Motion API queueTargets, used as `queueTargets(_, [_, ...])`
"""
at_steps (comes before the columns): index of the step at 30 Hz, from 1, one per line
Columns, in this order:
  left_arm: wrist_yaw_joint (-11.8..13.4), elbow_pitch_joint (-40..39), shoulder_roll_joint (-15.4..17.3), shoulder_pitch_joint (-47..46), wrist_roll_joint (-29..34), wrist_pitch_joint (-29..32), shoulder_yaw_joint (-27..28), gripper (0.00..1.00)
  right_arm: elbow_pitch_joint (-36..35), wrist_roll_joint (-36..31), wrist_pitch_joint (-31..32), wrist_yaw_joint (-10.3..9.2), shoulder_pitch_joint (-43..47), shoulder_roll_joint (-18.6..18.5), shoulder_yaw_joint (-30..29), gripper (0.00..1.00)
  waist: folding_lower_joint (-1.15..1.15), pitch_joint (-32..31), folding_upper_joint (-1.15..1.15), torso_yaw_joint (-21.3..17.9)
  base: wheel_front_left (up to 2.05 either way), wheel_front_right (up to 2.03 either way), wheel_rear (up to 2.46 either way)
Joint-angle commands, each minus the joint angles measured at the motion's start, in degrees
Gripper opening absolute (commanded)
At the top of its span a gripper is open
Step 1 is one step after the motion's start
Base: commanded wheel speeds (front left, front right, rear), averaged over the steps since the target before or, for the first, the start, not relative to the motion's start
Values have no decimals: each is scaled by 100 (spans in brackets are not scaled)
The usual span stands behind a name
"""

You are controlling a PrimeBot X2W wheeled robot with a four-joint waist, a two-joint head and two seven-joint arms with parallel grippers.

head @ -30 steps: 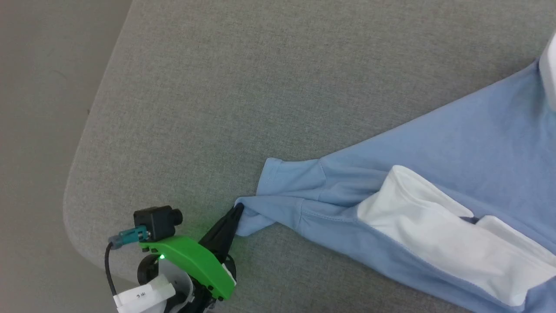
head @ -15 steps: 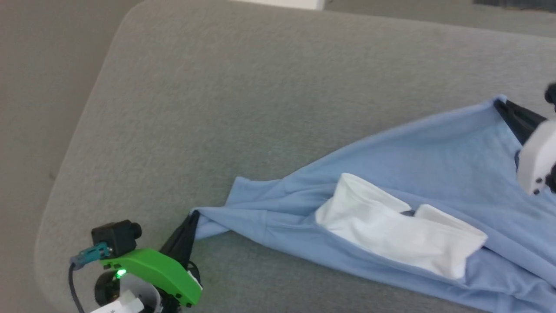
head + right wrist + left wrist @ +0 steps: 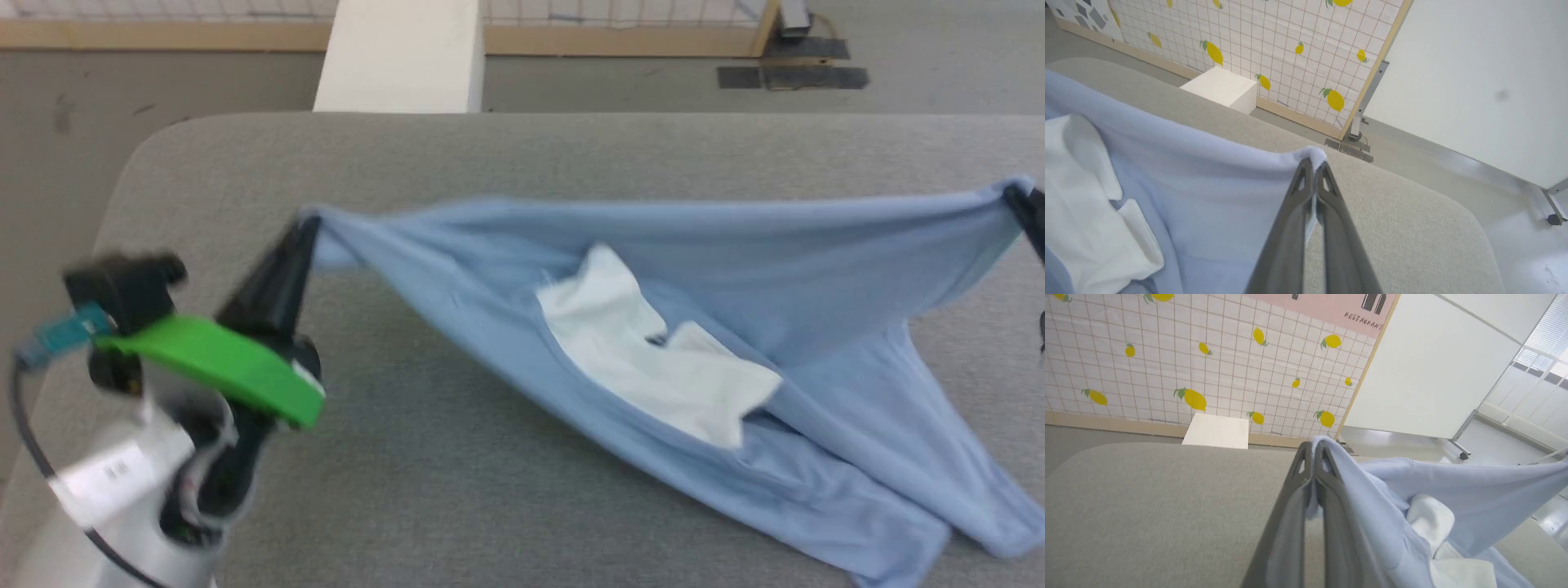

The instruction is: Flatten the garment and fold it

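Left tool, at the near left of the head view, is clenched on one corner of the light-blue garment. Its wrist view shows the dark fingers pressed together with blue knit pinched at the tips. Right tool, at the right edge of the head view, is likewise clenched on the opposite corner, with a tuft of cloth poking past its tips in its own wrist view.

A second ago the garment lay flat on the grey bench and the left tool pinched it low down. Now its upper edge is raised and stretched between both tools. The rest sags to the bench, and a crumpled white section hangs in the middle fold.

The head camera has tilted up since then. It now takes in the bench's far edge, a white box on the floor, and the foot of a gridded lemon-print panel.
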Motion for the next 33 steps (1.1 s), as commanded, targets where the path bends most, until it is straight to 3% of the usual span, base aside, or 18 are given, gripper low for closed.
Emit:
queueTargets(1, [-63,-21,61,-416,-74,46,109,0,-187,-55,157,-8,-146,-40,-67,0,0,-186,0,-242,0,0,0])
queueTargets(8, [-169,154,244,-2084,-15,464,239,0,-613,-7,871,-8,-1301,-449,66,0,0,29,0,-412,0,0,0])
queueTargets(17, [-141,874,175,-4296,103,777,328,0,63,-34,1321,-8,-3458,-518,768,0,0,860,0,-607,0,0,0])
queueTargets(25, [-12,1819,140,-6333,618,572,387,0,1297,-696,982,-8,-5550,118,998,0,0,1988,0,-762,0,0,0])
queueTargets(33, [52,2442,73,-7719,1041,-354,578,0,2221,-1892,-165,-8,-6906,1042,190,0,0,2591,0,-794,0,0,0])
